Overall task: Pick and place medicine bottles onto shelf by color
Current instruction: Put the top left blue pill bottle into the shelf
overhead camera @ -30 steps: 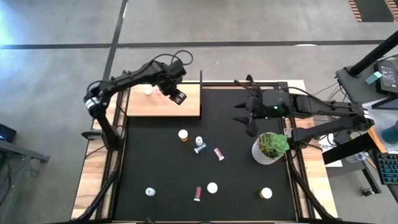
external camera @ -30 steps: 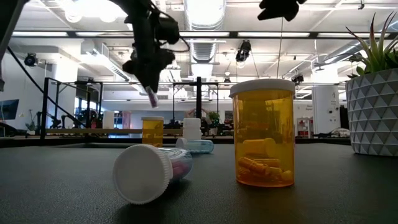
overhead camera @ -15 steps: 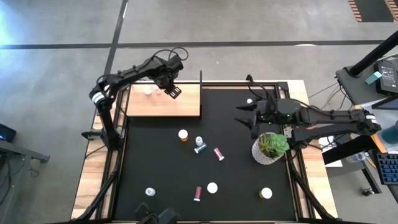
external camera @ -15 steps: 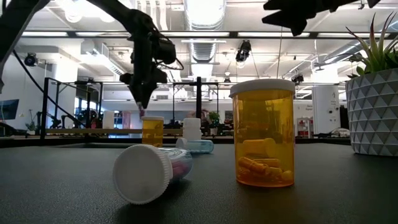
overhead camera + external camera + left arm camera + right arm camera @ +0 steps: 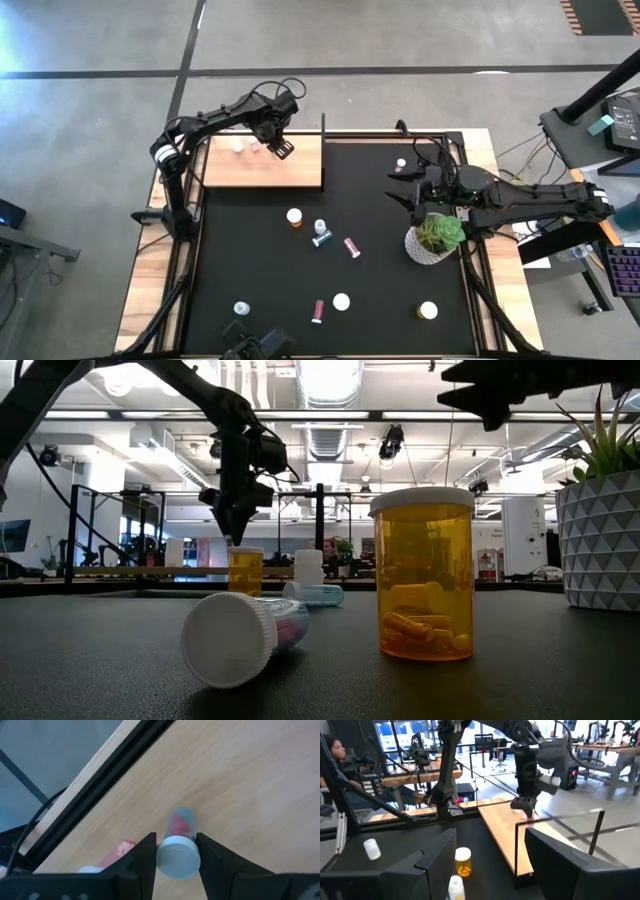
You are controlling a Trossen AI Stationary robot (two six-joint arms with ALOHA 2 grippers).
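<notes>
My left gripper hangs over the light-wood shelf at the table's far left, shut on a pink bottle with a white cap. It also shows in the low view. Beside it, a white bottle stands on the shelf. A second pink bottle stands upright there. My right gripper is open and empty, above the mat next to the plant pot; its fingers show wide apart in the right wrist view. Orange, blue-teal and pink bottles lie mid-mat. My left gripper pinches the pink bottle by its white cap between its two fingers. The fingers point down from above. The bottle hangs upright below them, its pink body just over the shelf; whether its bottom touches the wood I cannot tell.
More bottles sit near the front edge: a pink one and white-capped ones. A white bottle stands at the far right. A thin black post rises at the shelf's far right corner.
My left gripper has carried the pink bottle toward the table's far left over the shelf and gone down close to the wood, next to the two bottles there. My right gripper has drawn back toward the table's right edge, nearer the plant pot.
</notes>
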